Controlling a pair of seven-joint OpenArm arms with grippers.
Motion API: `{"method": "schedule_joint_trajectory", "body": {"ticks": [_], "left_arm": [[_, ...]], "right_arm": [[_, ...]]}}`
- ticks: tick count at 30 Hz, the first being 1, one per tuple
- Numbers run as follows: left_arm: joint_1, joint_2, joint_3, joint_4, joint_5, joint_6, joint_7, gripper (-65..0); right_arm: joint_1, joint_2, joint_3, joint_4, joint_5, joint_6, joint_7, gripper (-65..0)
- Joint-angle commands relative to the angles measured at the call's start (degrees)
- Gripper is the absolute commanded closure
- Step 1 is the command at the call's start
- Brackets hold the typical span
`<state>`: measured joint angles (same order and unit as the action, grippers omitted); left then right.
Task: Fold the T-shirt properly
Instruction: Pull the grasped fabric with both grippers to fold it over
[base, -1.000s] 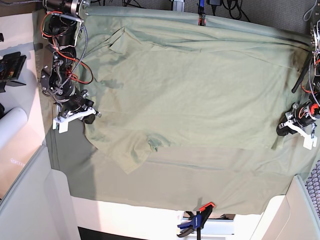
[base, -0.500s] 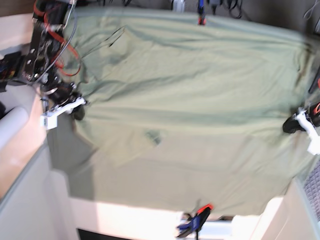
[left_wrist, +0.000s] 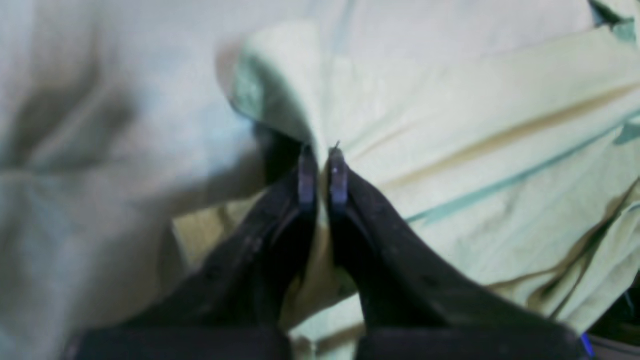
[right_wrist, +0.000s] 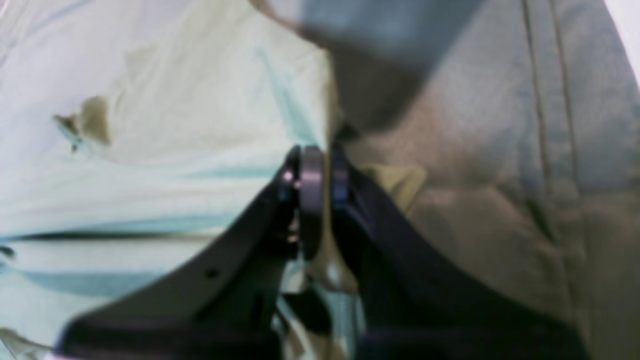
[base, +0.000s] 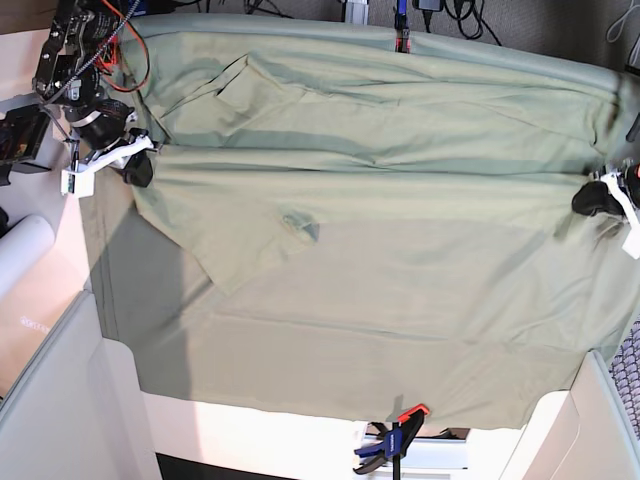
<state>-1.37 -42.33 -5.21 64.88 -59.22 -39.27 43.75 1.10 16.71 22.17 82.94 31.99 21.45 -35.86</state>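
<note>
Base view: the T-shirt (base: 380, 190) lies spread over the cloth-covered surface (base: 330, 370), stretched crosswise between the two arms, its collar (base: 298, 226) showing near the middle-left and one sleeve (base: 225, 85) toward the far-left corner.
Right end effector (base: 138, 165): at this view's left edge, jaws pinched together on the shirt's edge; the right wrist view shows fabric caught between the closed tips (right_wrist: 320, 172).
Left end effector (base: 597, 200): at this view's right edge, likewise clamped; the left wrist view shows a ridge of shirt fabric rising out of the closed tips (left_wrist: 322, 172).
Step in hand: judged to be carrying a held edge across the shirt to lay down a fold, both arms working as a pair.
How to do it well: keep both ends level and moving together so the fold line stays straight; hold light tension so the cloth between them does not sag or bunch.
Watch for: the table cloth (base: 160, 330) beneath is the same colour and could be dragged or pinched along with the shirt; whether either grip includes it cannot be told.
Release: open only once the edge rests flat and lined up.
Clamp (base: 395, 440): at the near edge, well away from the shirt.
</note>
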Motion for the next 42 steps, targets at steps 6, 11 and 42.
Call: {"method": "schedule_joint_trajectory", "body": {"ticks": [6, 11, 42], "left_arm": [[-0.52, -1.31, -0.61, 0.79, -1.44, -0.73, -1.53, 0.0], [-0.52, -1.31, -0.61, 0.79, -1.44, -0.73, -1.51, 0.0], [-0.39, -1.33, -0.59, 1.11, -1.44, -0.73, -1.09, 0.0]], "right_arm": [[0.24, 1.07, 0.66, 1.16, -2.10, 0.00, 1.53, -23.7], [0.31, 0.96, 3.58, 2.43, -1.44, -0.02, 1.97, -42.8], [29.33, -10.10, -12.24, -36.37, -15.52, 0.48, 16.35, -42.8]]}}
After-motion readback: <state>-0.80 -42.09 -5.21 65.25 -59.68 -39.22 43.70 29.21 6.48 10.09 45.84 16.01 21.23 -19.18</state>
